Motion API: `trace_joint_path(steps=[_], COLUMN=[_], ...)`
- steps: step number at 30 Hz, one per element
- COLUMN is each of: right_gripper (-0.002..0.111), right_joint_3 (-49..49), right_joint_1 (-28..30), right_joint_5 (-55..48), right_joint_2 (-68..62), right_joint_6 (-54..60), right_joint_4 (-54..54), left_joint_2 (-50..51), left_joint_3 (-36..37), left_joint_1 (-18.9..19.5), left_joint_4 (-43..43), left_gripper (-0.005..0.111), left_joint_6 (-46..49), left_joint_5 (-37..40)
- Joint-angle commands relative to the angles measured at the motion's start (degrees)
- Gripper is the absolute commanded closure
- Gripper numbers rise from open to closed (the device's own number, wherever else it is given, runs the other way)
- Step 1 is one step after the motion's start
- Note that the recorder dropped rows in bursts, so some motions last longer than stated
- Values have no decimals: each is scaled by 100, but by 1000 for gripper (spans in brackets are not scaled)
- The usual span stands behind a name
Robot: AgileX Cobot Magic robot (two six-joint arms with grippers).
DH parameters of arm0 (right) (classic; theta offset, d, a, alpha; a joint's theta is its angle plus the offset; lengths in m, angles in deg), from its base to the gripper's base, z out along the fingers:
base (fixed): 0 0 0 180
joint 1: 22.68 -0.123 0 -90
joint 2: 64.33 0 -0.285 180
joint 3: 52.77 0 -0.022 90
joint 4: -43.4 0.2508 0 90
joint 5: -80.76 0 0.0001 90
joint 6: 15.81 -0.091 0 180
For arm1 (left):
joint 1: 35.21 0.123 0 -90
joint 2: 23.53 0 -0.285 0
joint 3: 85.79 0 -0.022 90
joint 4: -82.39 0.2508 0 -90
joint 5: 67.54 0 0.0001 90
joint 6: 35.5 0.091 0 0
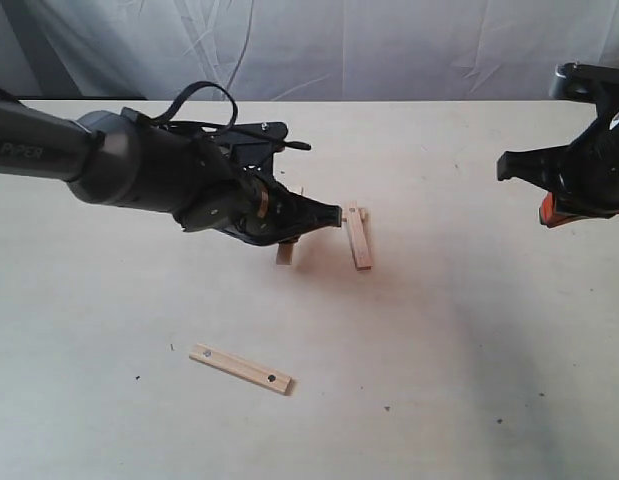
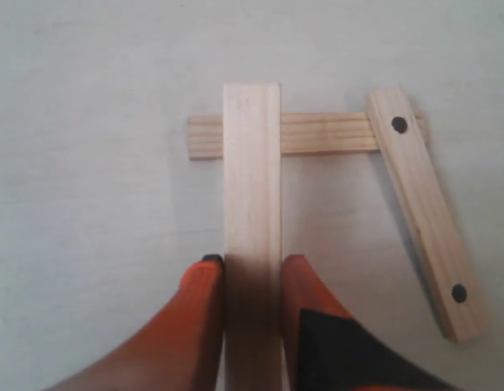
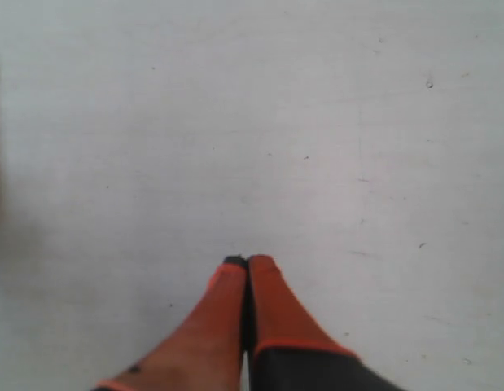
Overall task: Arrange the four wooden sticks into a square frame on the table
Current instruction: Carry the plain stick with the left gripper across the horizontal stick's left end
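My left gripper (image 2: 252, 265) is shut on a plain wooden stick (image 2: 252, 171) near its middle. That stick's far end hangs above a second stick (image 2: 325, 133) flat on the table (image 2: 89, 204). A third stick (image 2: 427, 213), with a dark hole near each end, lies tilted, one end resting on the second stick's end. In the exterior view the left gripper (image 1: 287, 235) is mid-table, the held stick (image 1: 284, 256) peeks out below it, and the holed stick (image 1: 360, 238) lies beside it. A fourth stick (image 1: 241, 368) lies alone nearer the front. My right gripper (image 3: 247, 262) is shut and empty at the right (image 1: 549, 212).
A wrinkled grey-white cloth (image 1: 389, 45) hangs behind the table's back edge. The left arm's dark body (image 1: 139, 165) and its cables stretch in from the left over the tabletop. Only bare speckled table (image 3: 317, 147) lies under the right gripper.
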Motion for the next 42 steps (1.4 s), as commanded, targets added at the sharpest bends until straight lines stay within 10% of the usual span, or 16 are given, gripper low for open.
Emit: trace_joint_path(steps=[1,42], right_gripper=[108,108], right_joint_3=[33,33], right_joint_1=[17,-209], right_joint_5=[66,111], right_joint_2=[15,15], right_joint_6=[56,217], right_joint_4=[-1,124], left_joint_2=[178,522], left_joint_3=[-69,-234], left_joint_1=[-32,131], left_joint_4=[265,252], left_gripper=[107,99], left_joint_6=[-3,-44], left_joint_5=[-62,-416])
